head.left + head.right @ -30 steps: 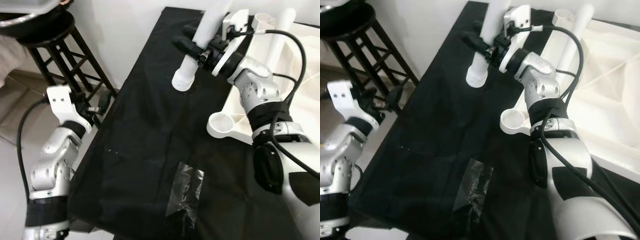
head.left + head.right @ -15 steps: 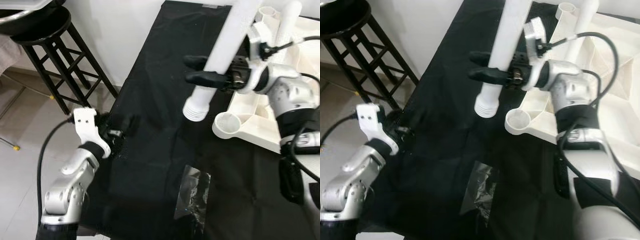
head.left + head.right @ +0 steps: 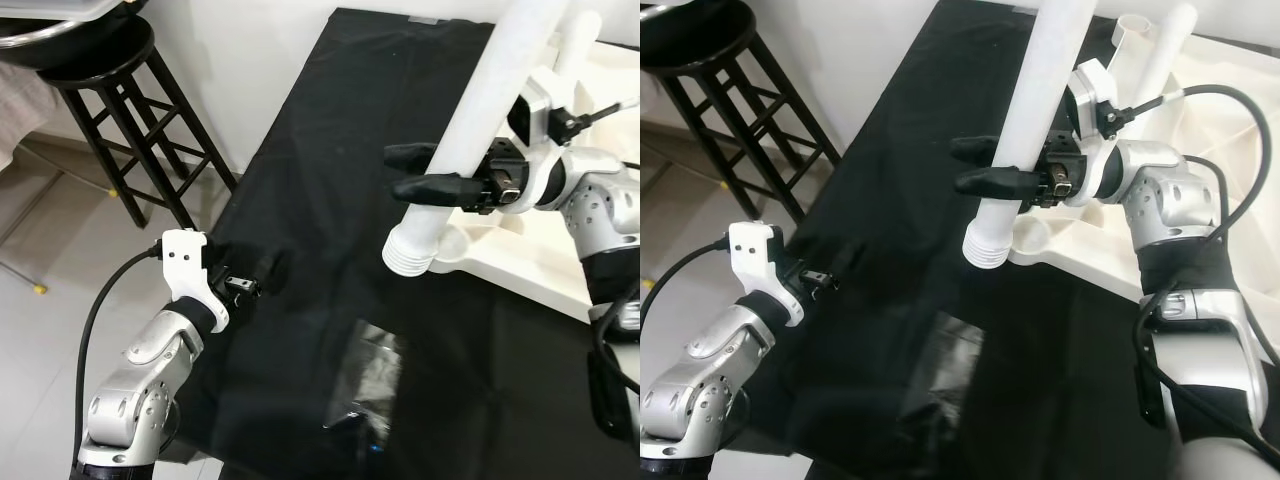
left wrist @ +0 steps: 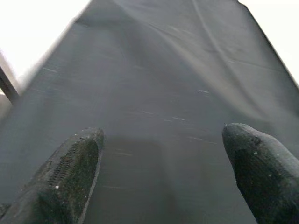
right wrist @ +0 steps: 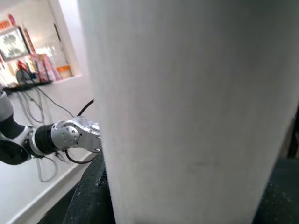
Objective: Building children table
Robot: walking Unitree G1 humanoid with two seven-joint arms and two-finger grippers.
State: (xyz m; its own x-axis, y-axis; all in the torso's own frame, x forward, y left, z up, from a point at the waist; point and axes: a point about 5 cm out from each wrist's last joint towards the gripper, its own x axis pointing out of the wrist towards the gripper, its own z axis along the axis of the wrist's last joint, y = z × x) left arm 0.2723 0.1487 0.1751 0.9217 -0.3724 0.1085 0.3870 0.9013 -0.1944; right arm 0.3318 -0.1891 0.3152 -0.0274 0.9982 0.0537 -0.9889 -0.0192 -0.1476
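Right fingers: the right gripper (image 3: 425,172) is clamping its two black fingers (image 3: 985,181) on the white table leg (image 3: 478,110), one on each side of the tube, a little above its lower end.
Left fingers: the left gripper (image 4: 163,172) is standing with its fingers (image 4: 70,170) spread apart and nothing between them, low over the black cloth (image 3: 330,200) near its left edge.
Table leg: it is hanging tilted in the air, the ribbed threaded end (image 3: 984,246) pointing down, just beside the round corner socket (image 3: 1032,236) of the white tabletop (image 3: 1230,190).
Step in hand: I am judging that the leg is being brought to the socket for screwing in.
How to do it well: the leg is leaning now, so it should be made straight over the socket before it goes down; the thread should enter squarely and turn without forcing, otherwise it can cross and jam. The free left gripper could be steadying the tabletop.
Socket as container: the corner socket is looking empty inside, as far as I can tell.
Other leg: a second white leg (image 3: 1168,42) is standing at the far side of the tabletop; its seating I cannot tell.
Around: a clear plastic wrapper (image 3: 365,385) is lying on the cloth nearer the robot, and a black stool (image 3: 120,110) is standing on the floor to the left.
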